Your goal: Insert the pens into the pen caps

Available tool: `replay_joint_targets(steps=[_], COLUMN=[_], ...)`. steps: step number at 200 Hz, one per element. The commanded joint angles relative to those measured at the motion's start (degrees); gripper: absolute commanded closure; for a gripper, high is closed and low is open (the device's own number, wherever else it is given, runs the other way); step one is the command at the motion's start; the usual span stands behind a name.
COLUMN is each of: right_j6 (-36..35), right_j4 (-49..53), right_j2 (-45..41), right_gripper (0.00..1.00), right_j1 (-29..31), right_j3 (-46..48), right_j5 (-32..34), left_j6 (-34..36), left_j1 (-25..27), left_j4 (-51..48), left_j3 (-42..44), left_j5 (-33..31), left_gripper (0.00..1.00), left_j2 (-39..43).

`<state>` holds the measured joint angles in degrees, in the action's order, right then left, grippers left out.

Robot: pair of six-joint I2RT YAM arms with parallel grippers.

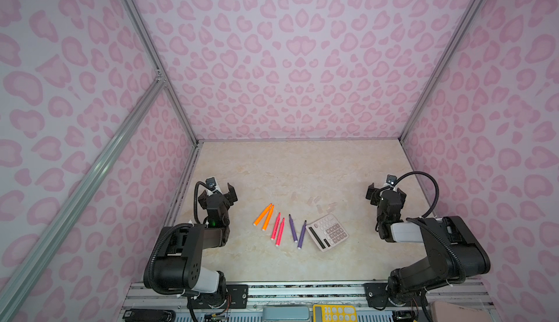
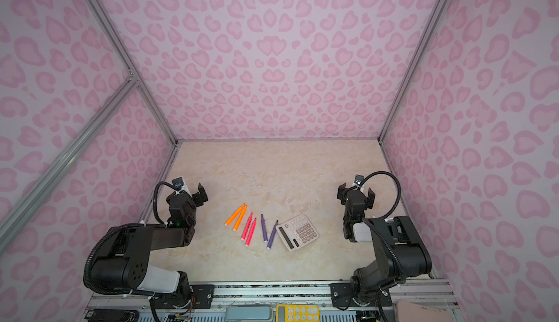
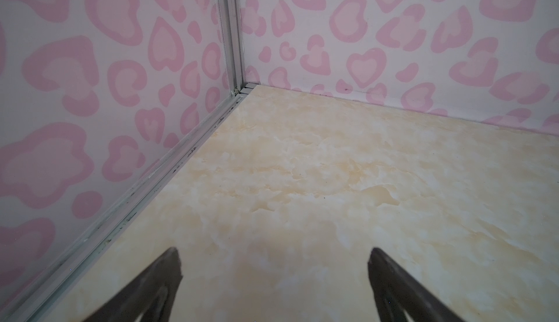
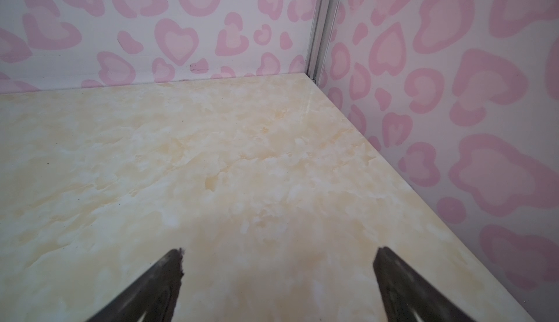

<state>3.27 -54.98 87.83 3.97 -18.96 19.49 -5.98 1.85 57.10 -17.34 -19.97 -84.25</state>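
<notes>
If the pen caps (image 1: 316,200) get bumped, they may roll off

Nearest me, the pens (image 1: 275,226) lie in a row beside a pink calculator (image 1: 327,232). Just behind them, the pen caps are faint and easy to miss. Farther out, the left claw (image 1: 217,195) and right claw (image 1: 385,192) hang wide open, holding nothing.

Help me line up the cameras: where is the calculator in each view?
In a top view: calculator low centre, just right of the purple pens.
In a top view: calculator low centre, beside those pens.
Left wrist: not in it.
Right wrist: not in it.
Shared landmark: the marble table.
</notes>
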Motion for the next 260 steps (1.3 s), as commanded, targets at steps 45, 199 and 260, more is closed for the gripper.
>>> replay_joint_targets(steps=[45, 199, 260], right_j6=[-0.09, -1.51, 10.37], right_j4=[-1.27, -6.77, 36.90], right_j2=[0.23, -3.54, -25.36], right_gripper=[0.00, 0.00, 0.00], right_j1=[0.00, 0.97, 3.35], right_j3=[-0.13, 4.01, -7.58], right_j5=[0.89, 2.45, 9.98], left_j6=[0.09, 1.87, -4.55], left_j1=[-0.03, 1.33, 2.83], left_j4=[1.41, 2.05, -18.01], left_j3=[-0.32, 2.08, 2.48], left_j5=[-0.60, -1.46, -2.50], left_gripper=[0.02, 0.02, 0.02], left_j2=[-0.12, 4.79, 29.54])
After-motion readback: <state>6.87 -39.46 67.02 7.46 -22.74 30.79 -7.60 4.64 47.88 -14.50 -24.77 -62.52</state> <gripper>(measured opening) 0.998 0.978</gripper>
